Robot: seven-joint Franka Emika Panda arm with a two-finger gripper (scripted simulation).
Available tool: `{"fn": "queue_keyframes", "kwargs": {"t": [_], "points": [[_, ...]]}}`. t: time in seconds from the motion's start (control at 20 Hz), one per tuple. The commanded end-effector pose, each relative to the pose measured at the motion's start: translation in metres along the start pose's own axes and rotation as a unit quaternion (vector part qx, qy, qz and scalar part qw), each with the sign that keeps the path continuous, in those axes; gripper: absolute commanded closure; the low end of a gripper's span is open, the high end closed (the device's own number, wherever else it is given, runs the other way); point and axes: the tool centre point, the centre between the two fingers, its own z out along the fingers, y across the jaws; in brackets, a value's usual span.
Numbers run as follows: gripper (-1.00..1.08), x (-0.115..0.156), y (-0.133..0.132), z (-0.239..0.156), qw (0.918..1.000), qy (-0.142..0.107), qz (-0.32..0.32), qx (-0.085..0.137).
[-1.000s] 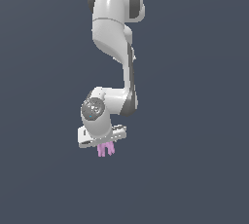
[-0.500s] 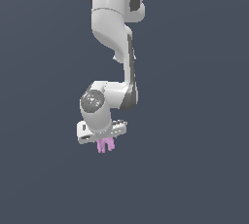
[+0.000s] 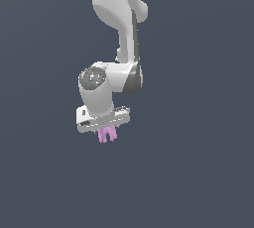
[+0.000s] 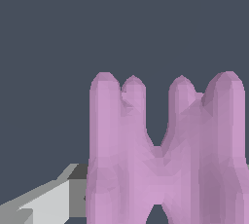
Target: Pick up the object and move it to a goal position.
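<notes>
Background in the exterior view is showing nothing but a flat slate-grey field, with no table edge or floor line to be made out. Slightly left of centre, the white arm (image 3: 119, 28) is reaching down from the top edge of the frame, its wrist joint bending at mid-height and its flat hand block sitting just below that. Under the block, the gripper (image 3: 106, 134) is pointing downward and is clamping the object (image 3: 107, 136), a small pale pink-lilac piece whose thin bars are sticking out beneath the hand, in the lower middle of the frame, hanging free with nothing touching it from below. The fingers themselves are mostly hidden behind the piece in this view. In the wrist view, a grey-white finger (image 4: 53, 199) is showing at the lower left of the frame, pressing up against the piece's side, while the object (image 4: 160, 169) is filling the lower centre and right, four rounded bar tips standing up from a joined body with a notch between the middle pair.
</notes>
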Motion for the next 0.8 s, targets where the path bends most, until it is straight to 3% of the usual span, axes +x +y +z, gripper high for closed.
{"fn": "queue_keyframes", "kwargs": {"t": [0.0,0.75], "points": [[1.08,-0.01,-0.003,-0.021,1.0,0.0,0.0,0.0],[1.08,-0.073,-0.025,-0.155,1.0,0.0,0.0,0.0]]}}
